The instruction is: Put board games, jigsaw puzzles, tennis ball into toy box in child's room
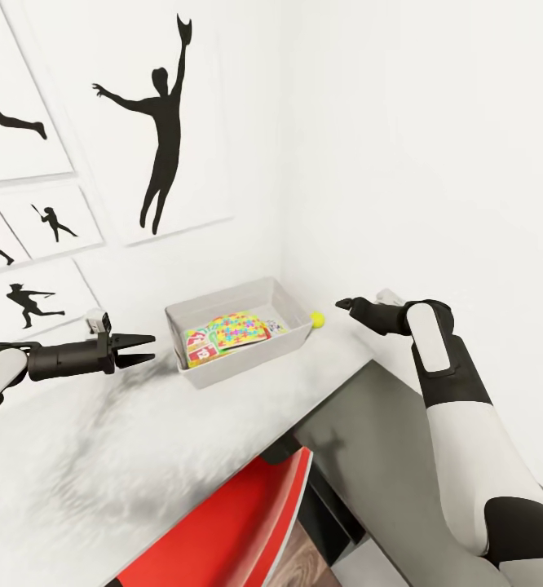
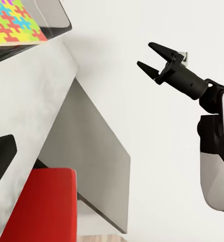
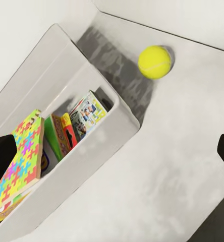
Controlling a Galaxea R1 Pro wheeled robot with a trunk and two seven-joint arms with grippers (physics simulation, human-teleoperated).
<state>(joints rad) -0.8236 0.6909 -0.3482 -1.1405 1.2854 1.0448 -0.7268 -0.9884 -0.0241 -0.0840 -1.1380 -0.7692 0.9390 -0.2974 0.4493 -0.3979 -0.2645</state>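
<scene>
Where the head view begins at its left, your left claw (image 1: 145, 348) hovers over the light-grey counter (image 1: 141, 456), its fingers apart and holding nothing, pointed toward the toy box (image 1: 222, 371) and stopped just short of its near end. Black silhouette pictures (image 1: 161, 114) hang on the white wall behind it.

The toy box sits on the counter close to the corner of the walls. Inside it a jigsaw puzzle (image 1: 240, 330) lies tilted on top, with a board game (image 1: 198, 344) in yellow, green and red beneath it at the left end. Your right wrist view shows a printed box (image 3: 89, 113) standing on edge against the inner wall, beside a red and green one.

The tennis ball (image 1: 317, 319) rests on the counter outside the toy box, just beside its right end and near the wall.

Your right claw (image 1: 345, 305) hangs above the counter near the ball without touching it. The left wrist view shows its fingers apart and empty. Below, the red chair (image 1: 239, 530) stands against the counter edge.
</scene>
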